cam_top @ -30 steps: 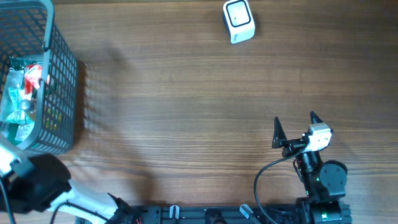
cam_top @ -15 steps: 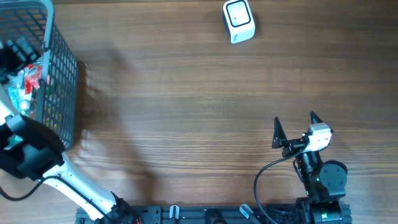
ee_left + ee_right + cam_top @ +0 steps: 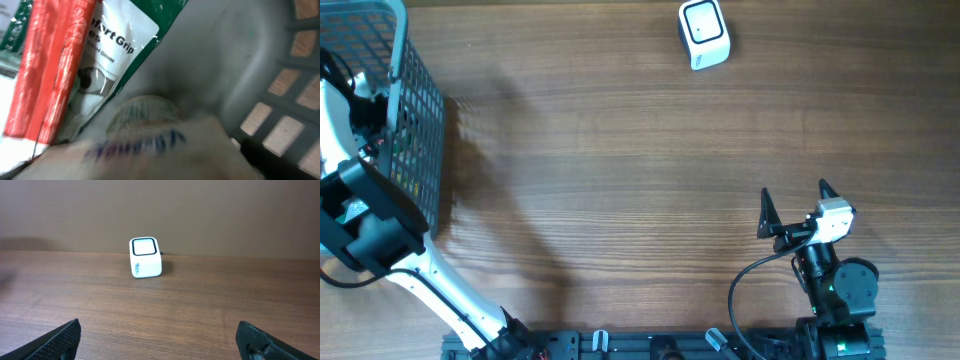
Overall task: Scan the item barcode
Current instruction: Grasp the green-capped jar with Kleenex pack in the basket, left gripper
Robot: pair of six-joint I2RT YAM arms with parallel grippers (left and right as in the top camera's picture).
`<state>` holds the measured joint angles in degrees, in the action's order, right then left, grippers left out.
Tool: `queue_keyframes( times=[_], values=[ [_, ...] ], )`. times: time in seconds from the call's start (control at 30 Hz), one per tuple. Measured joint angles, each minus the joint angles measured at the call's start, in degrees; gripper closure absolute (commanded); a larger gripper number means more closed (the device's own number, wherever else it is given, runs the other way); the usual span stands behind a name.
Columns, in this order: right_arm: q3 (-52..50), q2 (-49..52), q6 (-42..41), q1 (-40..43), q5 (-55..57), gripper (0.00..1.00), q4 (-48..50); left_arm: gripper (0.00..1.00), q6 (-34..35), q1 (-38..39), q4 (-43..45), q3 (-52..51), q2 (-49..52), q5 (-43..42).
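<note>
The white barcode scanner (image 3: 704, 33) stands at the far edge of the table and shows small in the right wrist view (image 3: 145, 257). My left gripper (image 3: 368, 112) is down inside the grey basket (image 3: 420, 130) at the left. Its camera is pressed close to a blurred white item with blue lettering (image 3: 150, 145). Beside that item lie a white and green glove packet (image 3: 120, 45) and a red-striped pack (image 3: 50, 65). The left jaws do not show clearly. My right gripper (image 3: 792, 200) rests open and empty near the front right, its fingertips (image 3: 60, 337) wide apart.
The basket's mesh wall (image 3: 290, 100) rises close on the right of the left wrist view. Bare wooden tabletop (image 3: 620, 180) stretches between the basket, the scanner and the right arm's base (image 3: 840, 290).
The left arm has swung up from the front left corner and reached down into the basket, covering the items there. The right arm has not moved.
</note>
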<state>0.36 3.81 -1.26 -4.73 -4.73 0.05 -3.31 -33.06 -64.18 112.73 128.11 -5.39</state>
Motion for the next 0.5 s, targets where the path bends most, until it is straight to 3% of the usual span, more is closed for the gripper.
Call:
queue_keyframes(
  times=[0.03,0.1,0.17,0.5],
  values=[
    [0.0,0.0,0.0,-0.02,0.0,0.0,-0.02,0.29,-0.28,0.0,0.15,-0.37,0.13,0.0],
    [0.0,0.0,0.0,0.0,0.0,0.0,-0.02,0.5,-0.46,0.0,0.66,-0.7,0.2,0.17],
    [0.0,0.0,0.0,0.0,0.0,0.0,-0.02,0.62,-0.57,0.0,0.98,-0.7,0.2,0.46],
    [0.0,0.0,0.0,0.0,0.0,0.0,-0.02,0.63,-0.68,-0.46,4.94,-1.66,-4.42,4.44]
  ],
)
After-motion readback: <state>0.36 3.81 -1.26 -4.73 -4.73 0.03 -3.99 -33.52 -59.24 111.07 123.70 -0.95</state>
